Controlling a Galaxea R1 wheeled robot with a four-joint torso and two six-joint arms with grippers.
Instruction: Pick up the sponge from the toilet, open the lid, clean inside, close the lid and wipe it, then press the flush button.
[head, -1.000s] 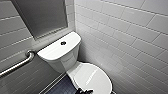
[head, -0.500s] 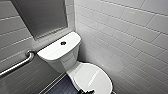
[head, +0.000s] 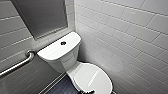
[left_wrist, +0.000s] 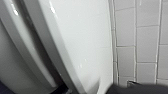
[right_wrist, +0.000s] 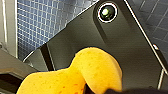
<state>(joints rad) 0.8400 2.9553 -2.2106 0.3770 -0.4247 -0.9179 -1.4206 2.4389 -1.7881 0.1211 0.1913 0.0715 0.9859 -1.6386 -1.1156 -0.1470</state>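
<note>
No change from the earlier head view: the toilet (head: 65, 62) stands in the tiled corner with the lid (head: 95, 77) down and the flush button (head: 63, 43) on the tank top. The sponge (right_wrist: 75, 75) sits squeezed in the right end effector (right_wrist: 100, 90), which is clenched on it. The left end effector (left_wrist: 140, 89) is close beside the lid's edge; its grip state cannot be told.

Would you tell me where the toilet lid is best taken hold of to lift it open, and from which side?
Grip the lid at its front rim, the end farthest from the tank, coming from the front and hooking under the edge. It lies shut and flat on the bowl and is presumably hinged at the tank end, so the front likely lifts easiest.
</note>
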